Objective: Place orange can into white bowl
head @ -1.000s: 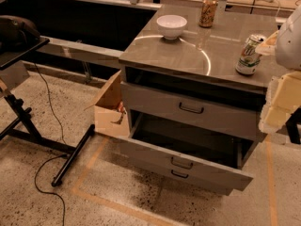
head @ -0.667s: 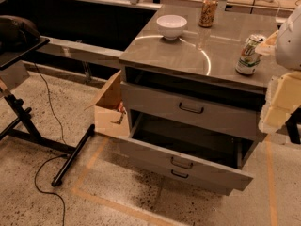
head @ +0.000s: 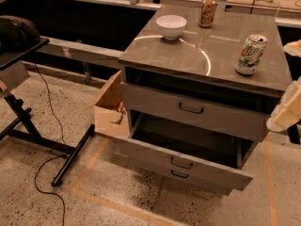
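Note:
The orange can [head: 208,12] stands upright at the back of the grey cabinet top [head: 221,51], just right of the white bowl [head: 171,26]. The bowl stands upright and empty near the top's back left corner. My gripper [head: 288,108] shows only as a pale cream shape at the right edge of the view, beside the cabinet's right front corner and above the level of the top. It is far from the can and the bowl and holds nothing that I can see.
A green-and-white can [head: 250,54] stands near the top's right front edge. The middle drawer [head: 188,161] is pulled out. A cardboard box [head: 110,108] sits on the floor left of the cabinet. A black stand [head: 28,121] and a cable are at the far left.
The white part of my arm at the upper right edge has drawn back almost out of view. The cans and the bowl have not moved.

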`<move>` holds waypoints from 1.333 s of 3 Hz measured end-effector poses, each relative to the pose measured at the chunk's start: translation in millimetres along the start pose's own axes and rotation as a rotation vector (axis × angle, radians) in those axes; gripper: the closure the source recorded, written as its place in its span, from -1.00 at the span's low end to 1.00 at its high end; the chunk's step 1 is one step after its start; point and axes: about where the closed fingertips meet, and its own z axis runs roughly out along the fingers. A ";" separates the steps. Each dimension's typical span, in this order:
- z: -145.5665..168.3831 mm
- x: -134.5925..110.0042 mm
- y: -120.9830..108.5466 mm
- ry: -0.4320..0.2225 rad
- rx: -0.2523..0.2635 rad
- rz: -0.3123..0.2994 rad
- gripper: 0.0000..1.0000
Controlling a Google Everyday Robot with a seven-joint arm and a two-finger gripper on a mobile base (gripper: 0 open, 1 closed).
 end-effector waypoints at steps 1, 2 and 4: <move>0.7 3.6 -30.4 -0.100 0.127 0.126 -1.00; -6.0 -5.3 -49.6 -0.137 0.206 0.128 -1.00; -2.3 -7.2 -56.7 -0.159 0.247 0.131 -1.00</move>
